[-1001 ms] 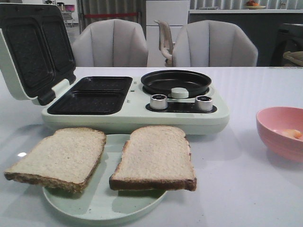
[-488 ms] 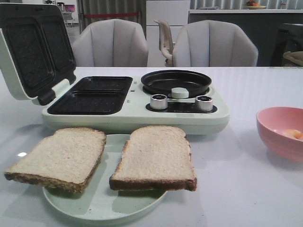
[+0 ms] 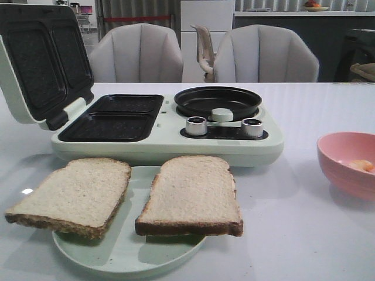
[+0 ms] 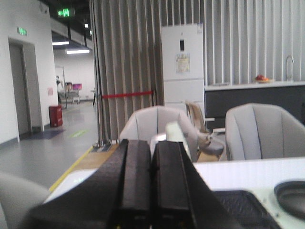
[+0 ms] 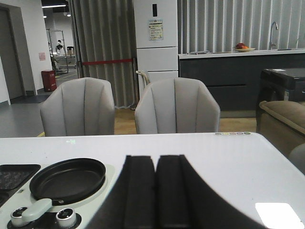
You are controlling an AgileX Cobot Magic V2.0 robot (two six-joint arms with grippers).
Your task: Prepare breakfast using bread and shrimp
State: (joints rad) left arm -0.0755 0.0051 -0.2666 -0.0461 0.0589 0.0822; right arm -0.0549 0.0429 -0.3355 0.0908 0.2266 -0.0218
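Note:
Two slices of bread lie side by side on a pale green plate (image 3: pixel 126 252) at the front of the table: the left slice (image 3: pixel 73 193) and the right slice (image 3: pixel 192 193). The shrimp (image 3: pixel 362 166) is a small orange-pink piece inside the pink bowl (image 3: pixel 343 158) at the right edge. Neither arm shows in the front view. My left gripper (image 4: pixel 151 148) is shut with nothing between its black fingers, held above the table and facing the chairs. My right gripper (image 5: pixel 156 162) is also shut and empty, to the right of the round black pan (image 5: pixel 67 180).
A pale green breakfast maker (image 3: pixel 170 143) stands behind the plate, its lid (image 3: pixel 41 61) open at the left over two black sandwich wells (image 3: pixel 114 117), with the round pan (image 3: pixel 218 100) and two silver knobs (image 3: pixel 196 126) on its right. Grey chairs (image 3: pixel 137 52) stand beyond the table.

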